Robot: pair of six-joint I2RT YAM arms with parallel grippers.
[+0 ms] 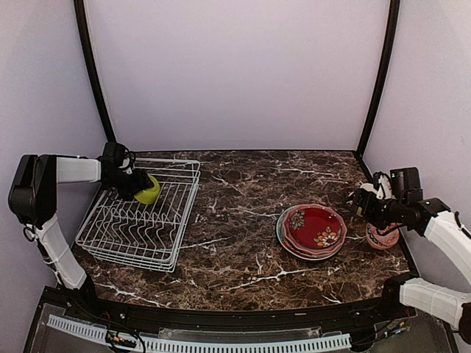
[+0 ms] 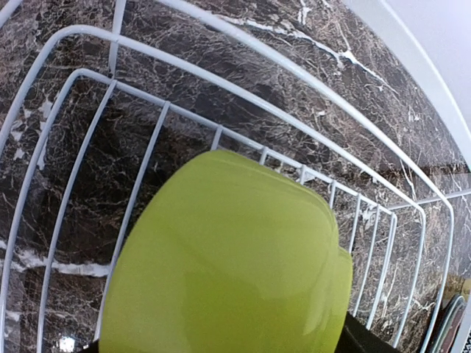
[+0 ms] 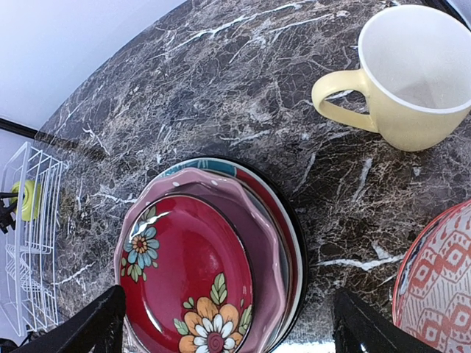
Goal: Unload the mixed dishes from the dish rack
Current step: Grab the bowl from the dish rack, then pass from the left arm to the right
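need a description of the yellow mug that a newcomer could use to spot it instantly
Start at the dark brown marble tabletop and go to its right side, where floral plates are stacked. Just past that stack, toward the back right corner, stands the pale yellow ceramic mug, upright. Unlike the plates and the red-and-white patterned bowl nearby, it is plain and has a handle.

We see a lime-green bowl (image 2: 221, 265) and a white rack (image 1: 132, 229). The top plate (image 3: 188, 272) is dark red with flowers, the mug (image 3: 419, 88) pale yellow.

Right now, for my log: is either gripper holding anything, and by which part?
Right gripper: nothing. Left gripper is at the lime-green bowl; grip cannot be told.
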